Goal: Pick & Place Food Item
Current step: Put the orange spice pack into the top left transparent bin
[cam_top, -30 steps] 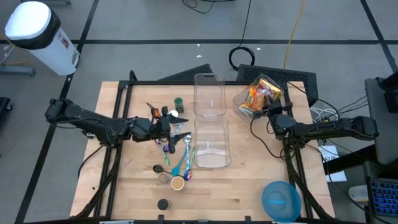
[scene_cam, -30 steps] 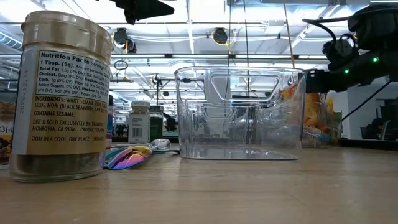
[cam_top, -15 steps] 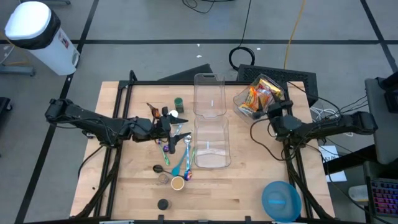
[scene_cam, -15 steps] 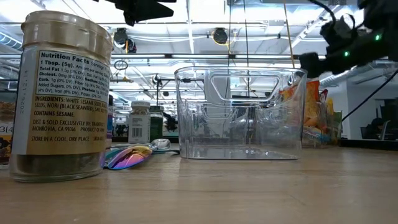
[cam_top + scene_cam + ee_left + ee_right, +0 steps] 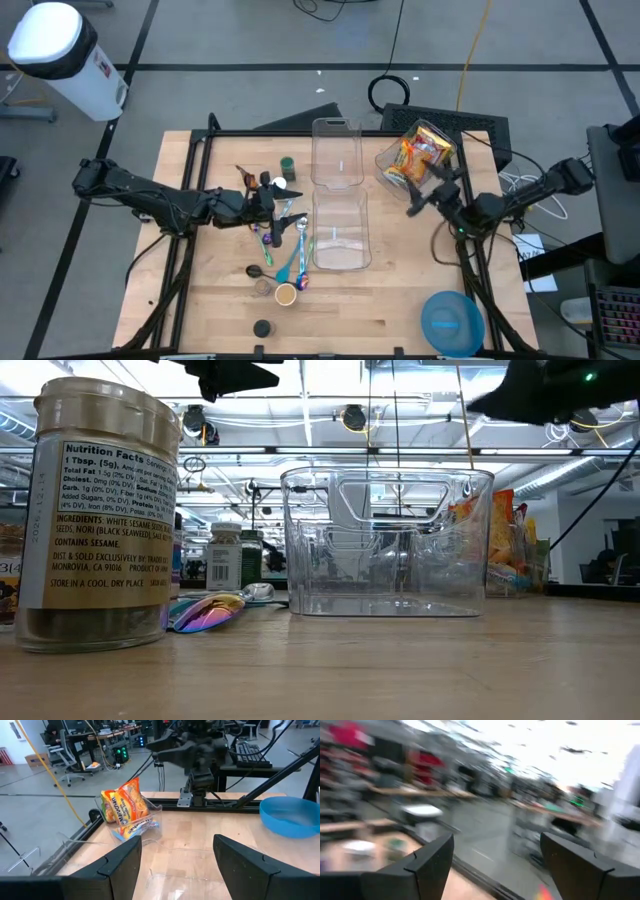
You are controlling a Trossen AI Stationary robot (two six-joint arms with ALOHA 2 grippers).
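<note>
The right pincer (image 5: 414, 203) has been drawn back from the snack packet (image 5: 417, 153) and raised; its fingers are seen spread wide and empty. The packet is left in the tilted clear bin (image 5: 398, 172) at the desk's (image 5: 220, 300) far right. The left pincer (image 5: 285, 198) is held wide above the utensils (image 5: 285, 250), gripping nothing
</note>
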